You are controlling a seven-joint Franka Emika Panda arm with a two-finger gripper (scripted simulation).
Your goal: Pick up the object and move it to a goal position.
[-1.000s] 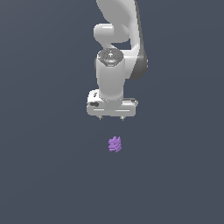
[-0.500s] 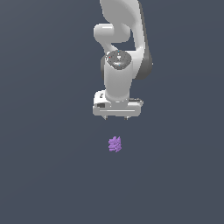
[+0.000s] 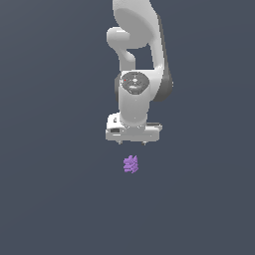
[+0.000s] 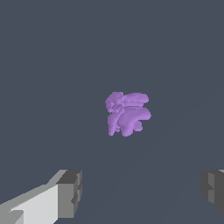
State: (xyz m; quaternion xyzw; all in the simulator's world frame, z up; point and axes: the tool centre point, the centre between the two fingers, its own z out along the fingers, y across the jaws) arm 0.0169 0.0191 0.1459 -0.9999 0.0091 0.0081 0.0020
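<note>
Gripper of the white Panda arm, pointing straight down, its jaws spread wide with nothing between them. In the exterior view the two short fingertips show only as small dark stubs under the broad white hand, one near each end of it. In the wrist view the grey finger pads stand far apart at opposite sides of the picture, and the gap between them is bare floor.

The object, a small purple lumpy piece with ridged, stacked lobes, lies on the plain dark grey floor directly beneath the gripper, apart from it and untouched. In the wrist view the object sits near the picture's centre, beyond the line joining the two pads, its lobes fanning to one side.

Compared with the exterior views of one second and half a second ago, the hand has come lower: the gap between the fingertips and the purple piece has shrunk only in the last half second, while the piece itself has kept its place on the floor. The jaw spread looks unchanged across the three moments. The floor carries no visible edge or corner by which to place the piece further.
</note>
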